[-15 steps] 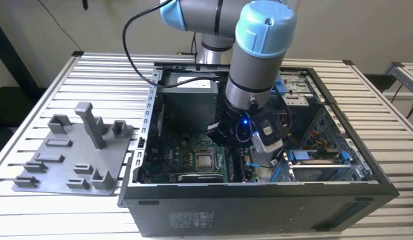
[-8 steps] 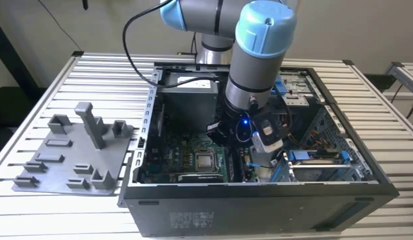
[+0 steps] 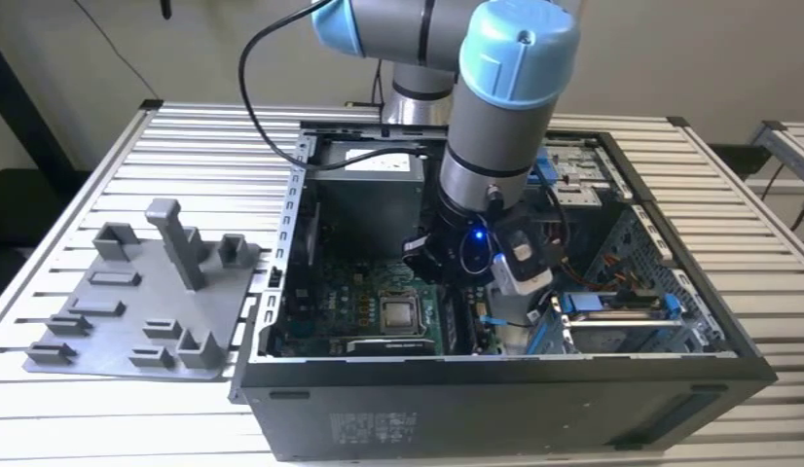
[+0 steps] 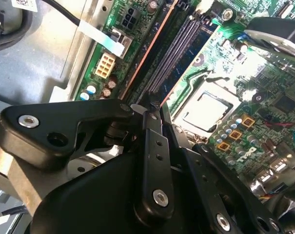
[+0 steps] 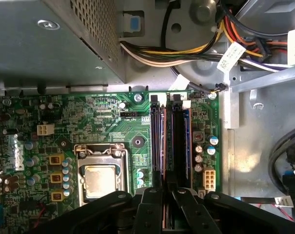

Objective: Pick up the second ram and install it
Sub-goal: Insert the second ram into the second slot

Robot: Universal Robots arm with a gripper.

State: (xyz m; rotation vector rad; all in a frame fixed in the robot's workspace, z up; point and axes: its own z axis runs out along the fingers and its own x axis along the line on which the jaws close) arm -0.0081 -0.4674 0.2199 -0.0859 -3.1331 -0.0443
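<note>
Gripper down inside the PC case, over the RAM slots

I've got the gripper (image 5: 165, 202) pinched narrow right above the motherboard (image 5: 103, 122) slots (image 5: 171, 141). A thin dark edge, probably the second ram (image 4: 148, 108), sits between the fingers, next to the CPU socket (image 5: 101, 178). Grey parts tray (image 3: 136, 292) is out on the exterior view's left.

The exterior view looks down from above the open case (image 3: 506, 389); both wrist views hover close over its motherboard (image 5: 113, 126).
</note>
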